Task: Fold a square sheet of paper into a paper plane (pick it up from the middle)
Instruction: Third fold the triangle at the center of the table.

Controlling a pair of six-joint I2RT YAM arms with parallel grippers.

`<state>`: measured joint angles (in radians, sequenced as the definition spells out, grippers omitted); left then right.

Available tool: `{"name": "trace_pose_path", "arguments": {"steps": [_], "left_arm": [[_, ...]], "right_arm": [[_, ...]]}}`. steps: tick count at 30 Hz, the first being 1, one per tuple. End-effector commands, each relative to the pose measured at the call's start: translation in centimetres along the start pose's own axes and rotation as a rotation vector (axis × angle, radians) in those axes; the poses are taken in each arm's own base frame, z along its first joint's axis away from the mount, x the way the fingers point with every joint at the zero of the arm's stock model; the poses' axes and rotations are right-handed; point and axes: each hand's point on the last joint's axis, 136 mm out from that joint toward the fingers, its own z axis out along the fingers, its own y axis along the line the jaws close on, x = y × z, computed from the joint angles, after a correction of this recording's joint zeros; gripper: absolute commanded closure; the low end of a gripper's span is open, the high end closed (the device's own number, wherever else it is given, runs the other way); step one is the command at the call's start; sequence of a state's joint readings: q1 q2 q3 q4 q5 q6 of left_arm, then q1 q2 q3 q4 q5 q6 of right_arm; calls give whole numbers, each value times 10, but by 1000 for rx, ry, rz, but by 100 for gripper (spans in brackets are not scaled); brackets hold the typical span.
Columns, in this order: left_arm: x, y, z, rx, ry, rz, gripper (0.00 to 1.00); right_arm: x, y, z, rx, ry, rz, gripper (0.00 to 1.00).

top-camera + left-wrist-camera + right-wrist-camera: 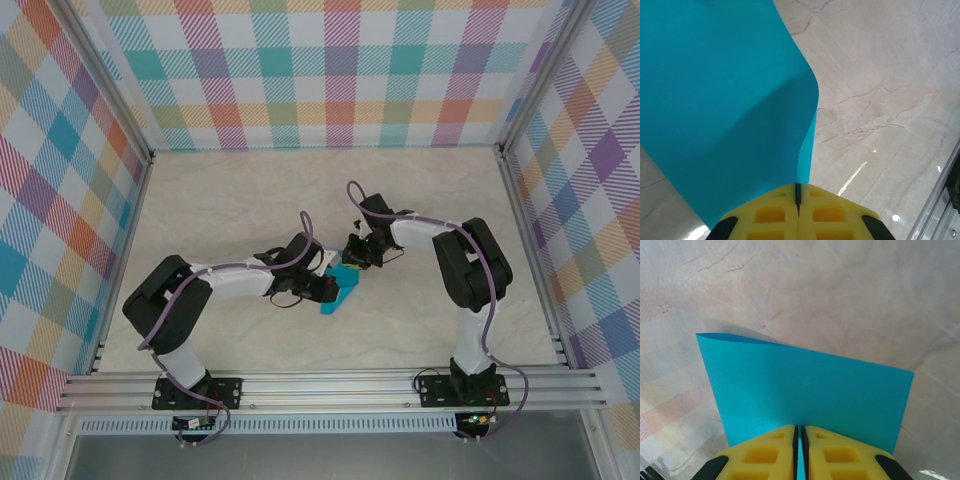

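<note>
One square sheet of paper, cyan-blue and bent into a curve, is found at the middle of the bench. Two tools are counted. The left tool is clamped on one edge of the sheet. The right tool is nearly closed on top of the sheet, no paper being pinched between its yellow pads.

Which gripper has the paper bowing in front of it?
The left gripper: there the paper bulges in a curve; at the right gripper it stands flat.
</note>
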<state>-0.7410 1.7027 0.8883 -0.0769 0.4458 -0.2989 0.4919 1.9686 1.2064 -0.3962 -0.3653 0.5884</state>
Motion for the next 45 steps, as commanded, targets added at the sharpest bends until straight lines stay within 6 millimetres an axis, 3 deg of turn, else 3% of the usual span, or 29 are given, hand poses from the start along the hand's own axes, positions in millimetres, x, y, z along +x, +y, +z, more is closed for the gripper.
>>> {"name": "trace_pose_path", "arguments": {"steps": [1,14,21,45], "left_arm": [[-12,0,-4,19,-9,-1,100],[-13,26,1,-48,15,-28,100],[-20,30,1,-63,-5,-24,100],[-17,42,8,-108,24,-25,99]], "right_arm": [[11,-17,11,73,48,-11,86],[11,-14,10,59,50,-11,85],[12,-13,8,56,50,-7,84],[15,-16,11,56,55,6,84]]}}
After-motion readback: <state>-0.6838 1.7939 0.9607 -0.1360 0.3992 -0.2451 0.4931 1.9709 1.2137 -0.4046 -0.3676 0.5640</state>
